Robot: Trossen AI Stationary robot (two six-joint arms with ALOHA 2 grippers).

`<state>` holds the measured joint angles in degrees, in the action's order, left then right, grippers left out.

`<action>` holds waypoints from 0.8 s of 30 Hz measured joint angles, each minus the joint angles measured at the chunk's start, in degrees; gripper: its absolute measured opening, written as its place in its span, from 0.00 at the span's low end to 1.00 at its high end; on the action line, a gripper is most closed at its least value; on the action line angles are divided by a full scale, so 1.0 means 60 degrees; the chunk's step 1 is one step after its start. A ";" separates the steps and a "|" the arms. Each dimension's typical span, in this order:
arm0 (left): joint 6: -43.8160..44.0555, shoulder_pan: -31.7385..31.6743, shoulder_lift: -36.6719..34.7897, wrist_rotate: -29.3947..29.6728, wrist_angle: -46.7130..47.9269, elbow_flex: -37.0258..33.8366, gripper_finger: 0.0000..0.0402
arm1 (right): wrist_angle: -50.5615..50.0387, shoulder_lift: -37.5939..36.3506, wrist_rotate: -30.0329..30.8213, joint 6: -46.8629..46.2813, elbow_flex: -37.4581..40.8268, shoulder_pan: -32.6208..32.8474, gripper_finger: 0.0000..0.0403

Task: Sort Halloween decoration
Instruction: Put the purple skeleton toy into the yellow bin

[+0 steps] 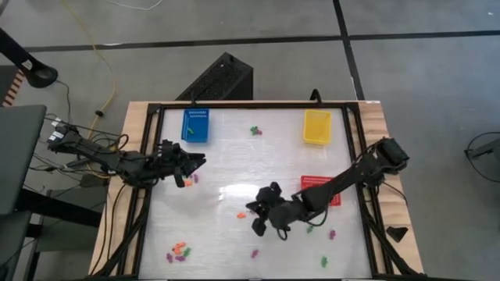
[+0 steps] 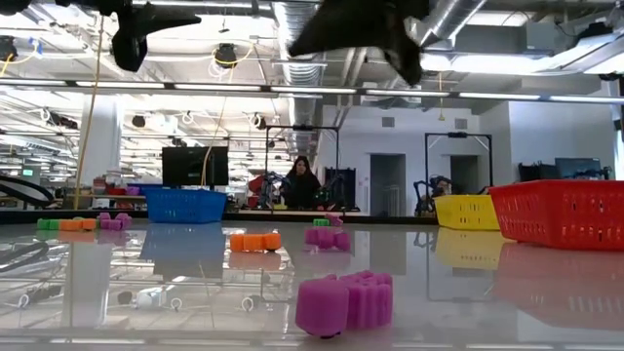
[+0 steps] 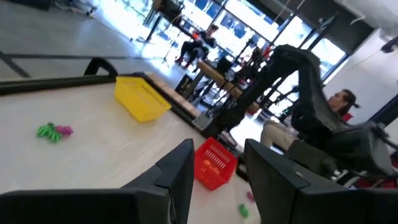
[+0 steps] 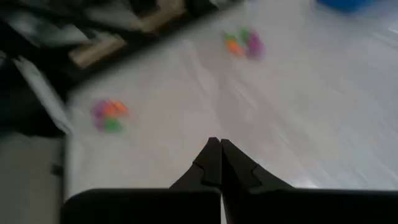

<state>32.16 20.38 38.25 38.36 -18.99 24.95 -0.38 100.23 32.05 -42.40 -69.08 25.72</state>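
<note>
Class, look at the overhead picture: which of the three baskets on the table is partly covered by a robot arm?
The red basket; the right arm crosses it, while the blue basket and yellow basket lie uncovered.

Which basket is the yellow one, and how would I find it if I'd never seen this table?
Look at the far edge of the table, on the right arm's side. The yellow basket sits there alone, with the red basket nearer and the blue basket across on the left.

Blurred and cut off

My right end effector (image 4: 220, 163) shows motion-smeared decoration clusters (image 4: 109, 116) ahead; beneath my arm, the red basket (image 1: 316, 183) is half covered.
</note>
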 joint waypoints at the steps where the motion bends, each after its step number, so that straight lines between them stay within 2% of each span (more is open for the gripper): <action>1: -0.0080 0.0000 0.0002 0.0041 -0.0143 0.0000 0.32 | 0.0371 0.0031 -0.0203 0.0255 0.0000 -0.0140 0.04; 4: -0.0185 0.0000 -0.0001 0.0089 -0.0575 0.0004 0.32 | 0.0791 0.0108 -0.0716 0.0542 0.0018 -0.0564 0.04; 7: -0.0175 0.0000 -0.0001 -0.0012 -0.0750 0.0004 0.32 | 0.0128 0.0068 -0.0813 0.0623 0.0004 -0.0759 0.07; 12: -0.0080 0.0000 0.0002 -0.0170 -0.0790 0.0004 0.32 | -0.1704 0.0079 -0.0862 0.1267 0.0015 -0.0551 0.32; 15: -0.0080 0.0000 0.0000 -0.0173 -0.0768 0.0004 0.32 | -0.1794 0.0206 -0.0833 0.1546 0.0007 -0.0413 0.50; 18: -0.0167 0.0000 -0.0001 -0.0173 -0.0749 0.0004 0.32 | -0.1525 0.0623 -0.0871 0.1497 0.0007 -0.0313 0.63; 21: -0.0178 0.0000 -0.0001 -0.0174 -0.0714 0.0004 0.32 | -0.1168 0.1317 -0.1081 0.1227 0.0011 -0.0159 0.69; 24: -0.0171 0.0000 0.0001 -0.0221 -0.0715 0.0007 0.32 | -0.0405 0.1979 -0.1078 0.1153 0.0018 0.0074 0.69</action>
<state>31.14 20.38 38.25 37.04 -23.28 24.99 -2.81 112.11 25.58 -35.48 -68.97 26.16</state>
